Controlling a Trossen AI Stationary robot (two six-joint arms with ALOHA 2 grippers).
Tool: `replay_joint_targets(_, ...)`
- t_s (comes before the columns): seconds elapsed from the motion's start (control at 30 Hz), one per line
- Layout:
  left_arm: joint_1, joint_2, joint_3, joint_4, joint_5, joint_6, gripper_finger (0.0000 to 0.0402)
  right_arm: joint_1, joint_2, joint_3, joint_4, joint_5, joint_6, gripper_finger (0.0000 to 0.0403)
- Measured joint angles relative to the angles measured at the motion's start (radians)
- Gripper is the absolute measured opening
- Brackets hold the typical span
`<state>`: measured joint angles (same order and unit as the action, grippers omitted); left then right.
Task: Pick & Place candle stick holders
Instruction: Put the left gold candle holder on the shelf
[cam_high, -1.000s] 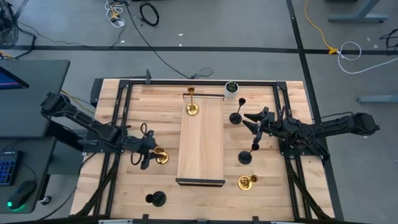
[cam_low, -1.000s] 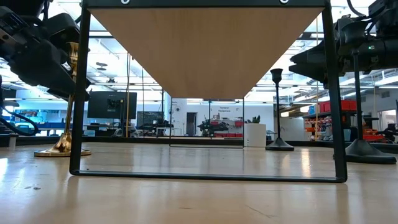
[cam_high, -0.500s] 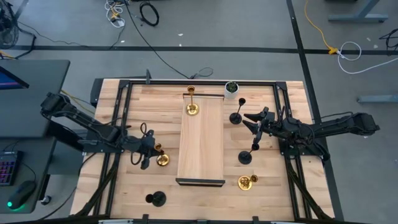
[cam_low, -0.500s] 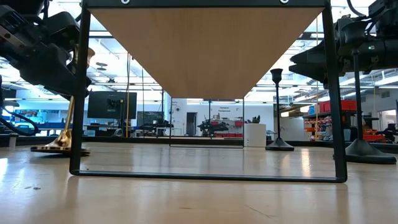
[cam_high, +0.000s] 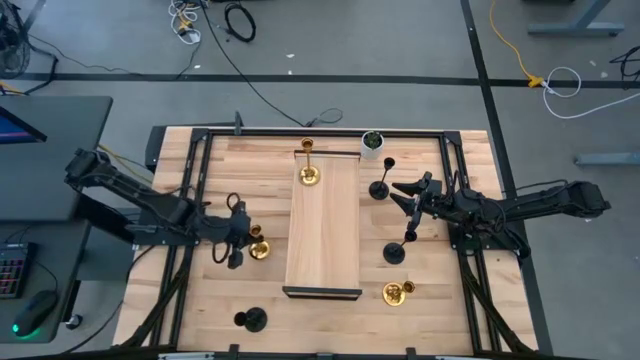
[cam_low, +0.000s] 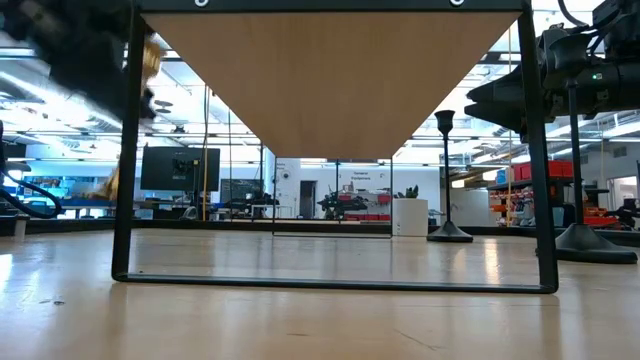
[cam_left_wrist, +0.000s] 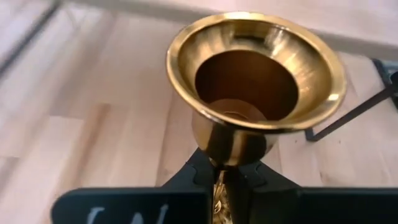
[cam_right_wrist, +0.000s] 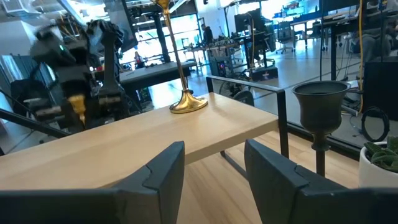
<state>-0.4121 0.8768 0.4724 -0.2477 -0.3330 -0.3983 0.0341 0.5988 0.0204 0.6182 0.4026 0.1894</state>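
Left wrist view: left gripper clamped on gold holder stem; could tilt. Right gripper apart, idle.

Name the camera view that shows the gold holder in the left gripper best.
The left wrist view: the gold holder fills it, cup open toward the camera, stem clamped in the left gripper. The high view shows it small beside the wooden shelf. The low view gives only a blur at the left edge. The right wrist view shows a distant gold glint.
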Motion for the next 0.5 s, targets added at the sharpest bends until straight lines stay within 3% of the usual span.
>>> replay_joint_targets(0.23,0.003,0.0,0.315,-0.261,-0.072,0.144,0.0014,0.0,0.0,0.0,0.0,0.0,0.0,0.0169)
replay_joint_targets(0.4,0.023,-0.001,0.445,-0.259,-0.122,0.244,0.0014,0.0,0.0,0.0,0.0,0.0,0.0,0.0169)
replay_joint_targets(0.5,0.068,0.001,0.466,-0.212,-0.1,0.27,0.0014,0.0,0.0,0.0,0.0,0.0,0.0,0.0169)
